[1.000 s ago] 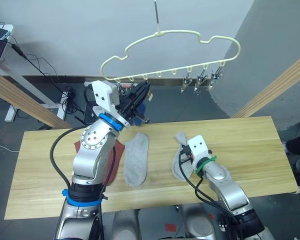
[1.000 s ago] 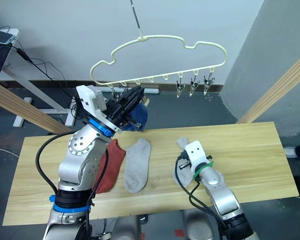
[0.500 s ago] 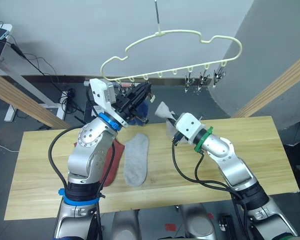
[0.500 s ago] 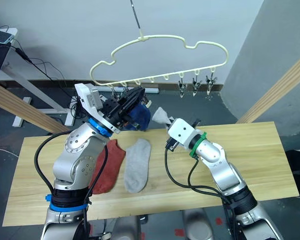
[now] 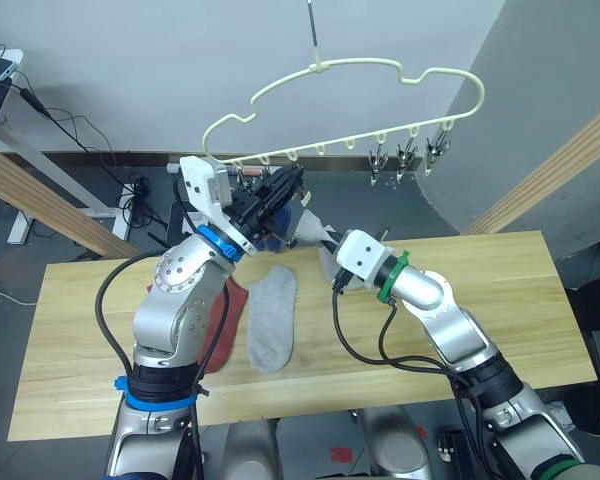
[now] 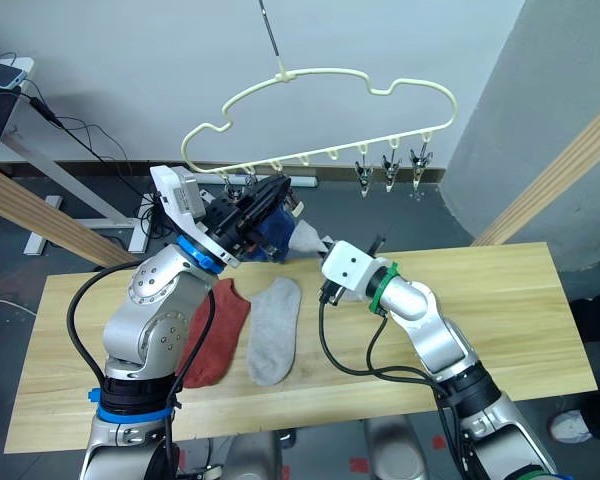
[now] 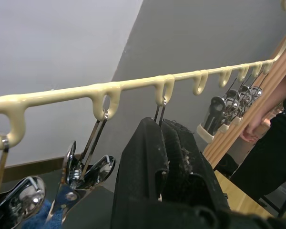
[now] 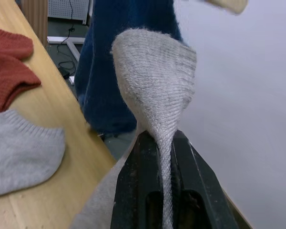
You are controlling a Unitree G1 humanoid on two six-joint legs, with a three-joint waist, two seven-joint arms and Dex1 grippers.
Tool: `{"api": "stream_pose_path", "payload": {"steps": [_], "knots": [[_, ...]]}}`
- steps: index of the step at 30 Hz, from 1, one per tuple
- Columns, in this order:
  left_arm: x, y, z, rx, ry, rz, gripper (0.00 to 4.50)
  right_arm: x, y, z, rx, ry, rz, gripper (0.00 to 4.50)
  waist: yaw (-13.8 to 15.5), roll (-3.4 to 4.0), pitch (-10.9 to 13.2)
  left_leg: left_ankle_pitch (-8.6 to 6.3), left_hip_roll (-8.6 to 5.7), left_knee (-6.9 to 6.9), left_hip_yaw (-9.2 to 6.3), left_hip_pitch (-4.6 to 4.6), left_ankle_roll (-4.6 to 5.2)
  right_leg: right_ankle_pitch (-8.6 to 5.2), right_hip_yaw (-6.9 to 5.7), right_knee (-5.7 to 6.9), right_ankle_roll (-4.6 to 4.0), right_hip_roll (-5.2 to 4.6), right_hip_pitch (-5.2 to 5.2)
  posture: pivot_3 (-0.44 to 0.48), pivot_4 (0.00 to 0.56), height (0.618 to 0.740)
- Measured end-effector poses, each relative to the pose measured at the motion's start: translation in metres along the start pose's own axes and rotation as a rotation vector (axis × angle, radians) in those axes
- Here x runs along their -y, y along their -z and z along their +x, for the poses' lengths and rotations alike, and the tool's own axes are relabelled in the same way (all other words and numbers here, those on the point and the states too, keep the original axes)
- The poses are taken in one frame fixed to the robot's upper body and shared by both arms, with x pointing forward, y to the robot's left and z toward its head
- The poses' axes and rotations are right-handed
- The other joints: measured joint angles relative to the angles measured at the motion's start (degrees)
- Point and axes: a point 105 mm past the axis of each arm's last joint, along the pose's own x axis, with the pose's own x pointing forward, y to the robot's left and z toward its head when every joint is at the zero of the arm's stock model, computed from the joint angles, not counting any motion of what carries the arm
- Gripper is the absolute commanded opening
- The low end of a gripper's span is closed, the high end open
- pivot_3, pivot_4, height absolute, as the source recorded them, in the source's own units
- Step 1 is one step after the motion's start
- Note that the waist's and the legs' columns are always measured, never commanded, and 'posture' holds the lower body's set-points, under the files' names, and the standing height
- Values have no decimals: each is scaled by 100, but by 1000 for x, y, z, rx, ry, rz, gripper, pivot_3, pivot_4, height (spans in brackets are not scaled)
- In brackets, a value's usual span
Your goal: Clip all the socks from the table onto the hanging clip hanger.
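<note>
A grey sock (image 5: 263, 322) and rust-red sock (image 6: 212, 335) lie flat on the tabletop (image 5: 500, 300). Right gripper (image 8: 163, 143) is clenched on a second grey sock (image 8: 157, 81), raised beside a hanging blue sock (image 6: 272, 232). Left gripper (image 5: 285, 190) reaches the clip hanger (image 5: 380, 75); its jaws are nearly shut.

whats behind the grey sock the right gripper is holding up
A blue sock hangs right behind the held grey sock, pinched in the right gripper. Its upper end is out of sight.
</note>
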Motion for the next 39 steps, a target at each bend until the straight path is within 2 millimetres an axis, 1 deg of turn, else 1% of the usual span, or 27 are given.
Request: {"api": "stream_pose_path", "payload": {"steps": [3, 10, 21, 24, 25, 26, 30, 32, 34, 35, 37, 38, 39], "knots": [[0, 0, 0, 0, 0, 1, 0, 4, -4, 1, 17, 15, -4, 60, 5, 0, 0, 0, 0, -1, -2, 0, 0, 0, -3, -1, 0, 0, 0, -255, 374, 730], [0, 0, 0, -1, 1, 2, 0, 10, -6, 2, 31, 43, 3, 60, 2, 0, 0, 0, 0, -1, -1, 0, 1, 0, -1, -1, 0, -1, 0, -255, 374, 730], [1, 0, 0, -2, 3, 2, 0, 9, -16, 7, 77, 48, 11, 60, 1, 0, 0, 0, 0, -1, -1, 0, 1, 0, -1, 0, 0, -1, 0, -255, 376, 730], [1, 0, -1, -4, 14, 12, 0, 9, -14, 10, 72, 45, 22, 60, 0, 0, 0, 0, 0, -1, -1, 0, 0, 0, -1, -1, 0, -1, 0, -250, 376, 730], [1, 0, -1, -6, 15, 15, 599, 8, -13, 11, 70, 44, 25, 0, 1, 0, 0, 0, 0, -1, -1, 0, 0, 0, -1, -1, 0, -1, 0, -250, 376, 730], [1, 0, -1, -7, 17, 16, 760, 9, -13, 12, 70, 44, 25, 0, 1, 0, 0, 0, 0, -1, -1, 0, 0, 0, -1, -1, 0, -1, 0, -250, 376, 730], [1, 0, -1, -11, 21, 18, 2167, 10, -16, 15, 83, 46, 19, 0, 1, 0, 0, 0, 0, -1, -2, 0, 0, 0, -2, 0, 0, -1, 0, -246, 373, 730], [1, 0, -2, -13, 20, 21, 2770, 10, -17, 16, 89, 45, 24, 0, 2, 0, 0, 0, 1, -1, -1, 0, 0, 0, -2, -1, 0, -1, 0, -246, 373, 730], [0, 1, -2, -17, 18, 22, 3420, 9, -18, 17, 95, 46, 32, 572, 2, 0, 0, 0, 1, -1, 0, 0, 1, 0, -1, -1, 0, -1, 0, -245, 371, 730], [0, 1, -3, -19, 17, 22, 3739, 10, -18, 17, 97, 46, 36, 788, 1, 0, 0, 0, 1, -1, 0, 0, 0, 0, -1, -1, 0, -1, 0, -245, 371, 730], [0, 3, -4, -27, 15, 21, 4370, 10, -19, 17, 100, 45, 43, 1494, 1, 0, 0, 0, 1, -1, -1, 0, 0, 0, -1, -1, 0, -1, 0, -245, 370, 730], [-1, 4, -4, -31, 14, 21, 4500, 10, -18, 17, 99, 41, 44, 1873, 1, 0, 0, 0, 1, -1, -1, 0, 1, 0, -1, -1, 0, -1, 0, -245, 370, 730], [-1, 4, -5, -36, 14, 23, 4500, 9, -18, 16, 96, 37, 43, 2191, 1, 0, 0, 0, 1, -1, -1, 0, 1, 0, -1, 0, -1, -1, 0, -245, 370, 730]]}}
